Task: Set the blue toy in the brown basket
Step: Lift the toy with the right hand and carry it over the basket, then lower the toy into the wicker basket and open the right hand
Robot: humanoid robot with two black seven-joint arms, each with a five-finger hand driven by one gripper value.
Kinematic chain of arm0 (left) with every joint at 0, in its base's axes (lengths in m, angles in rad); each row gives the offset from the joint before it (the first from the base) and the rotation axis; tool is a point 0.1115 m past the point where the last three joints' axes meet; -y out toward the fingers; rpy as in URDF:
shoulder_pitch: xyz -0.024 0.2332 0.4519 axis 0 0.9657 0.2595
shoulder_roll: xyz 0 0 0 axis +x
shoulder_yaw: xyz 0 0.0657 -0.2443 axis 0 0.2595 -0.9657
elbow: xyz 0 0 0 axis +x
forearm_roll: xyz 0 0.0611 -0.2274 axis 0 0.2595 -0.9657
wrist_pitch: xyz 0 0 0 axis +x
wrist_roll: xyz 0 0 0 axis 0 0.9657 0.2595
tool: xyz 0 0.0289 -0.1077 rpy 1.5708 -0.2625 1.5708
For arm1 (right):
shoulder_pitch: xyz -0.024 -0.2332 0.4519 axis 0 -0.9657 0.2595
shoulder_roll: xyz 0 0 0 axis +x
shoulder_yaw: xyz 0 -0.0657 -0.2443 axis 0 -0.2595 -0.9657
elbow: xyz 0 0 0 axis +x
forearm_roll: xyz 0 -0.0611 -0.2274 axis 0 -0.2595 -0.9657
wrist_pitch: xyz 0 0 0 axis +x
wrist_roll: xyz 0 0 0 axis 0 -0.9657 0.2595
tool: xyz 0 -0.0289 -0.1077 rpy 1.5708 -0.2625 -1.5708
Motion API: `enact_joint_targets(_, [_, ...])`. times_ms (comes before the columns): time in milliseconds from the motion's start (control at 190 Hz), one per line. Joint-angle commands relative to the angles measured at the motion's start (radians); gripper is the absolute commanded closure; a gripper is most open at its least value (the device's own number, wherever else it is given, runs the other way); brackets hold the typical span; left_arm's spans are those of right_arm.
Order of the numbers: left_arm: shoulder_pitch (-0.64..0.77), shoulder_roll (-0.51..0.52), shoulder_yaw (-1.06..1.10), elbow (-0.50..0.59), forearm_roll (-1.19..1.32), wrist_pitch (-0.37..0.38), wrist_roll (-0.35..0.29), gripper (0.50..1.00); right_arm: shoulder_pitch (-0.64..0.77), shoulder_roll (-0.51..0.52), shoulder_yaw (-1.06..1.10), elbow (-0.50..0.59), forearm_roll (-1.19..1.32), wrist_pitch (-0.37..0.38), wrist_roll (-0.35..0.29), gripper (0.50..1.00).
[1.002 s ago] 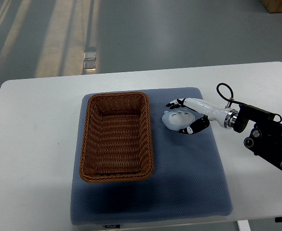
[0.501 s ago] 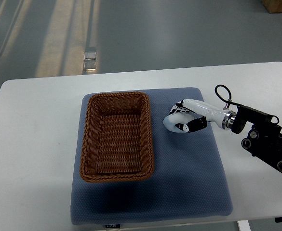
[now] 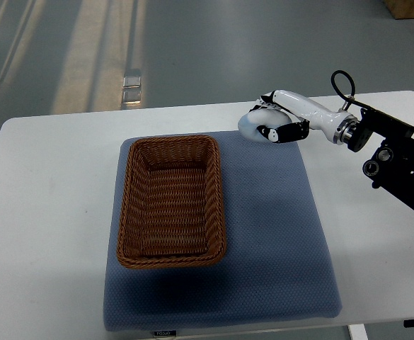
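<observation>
Only the top view to go on here. My right hand [image 3: 276, 122] comes in from the right edge, its black fingers curled tight around the pale blue toy [image 3: 253, 125], black fingertips [image 3: 269, 132] pressed against the toy's side. In the picture the toy sits over the far right corner of the blue-grey mat [image 3: 277, 234], right at the mat's back edge, and I can't tell how far above it. The brown wicker basket [image 3: 171, 200] sits on the left part of that mat, well apart from the toy, with nothing inside that I can see. Mat and basket are on a white table [image 3: 44, 212]. The dark wrist housing [image 3: 398, 170] hangs over the table's right side.
</observation>
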Motion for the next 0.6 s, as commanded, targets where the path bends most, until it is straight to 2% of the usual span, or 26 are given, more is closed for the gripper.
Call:
enact_joint_targets(0, [0.000, 0.000, 0.000, 0.000, 0.000, 0.000, 0.000, 0.500, 0.015, 0.063, -0.004, 0.002, 0.001, 0.016, 0.000, 1.000])
enact_joint_targets(364, [0.000, 0.000, 0.001, 0.000, 0.000, 0.000, 0.000, 0.500, 0.061, 0.236, -0.061, 0.001, -0.007, 0.086, -0.002, 0.971])
enact_joint_targets(596, [0.000, 0.000, 0.000, 0.000, 0.000, 0.000, 0.000, 0.500, 0.066, 0.302, -0.153, -0.024, -0.016, 0.086, -0.005, 0.928])
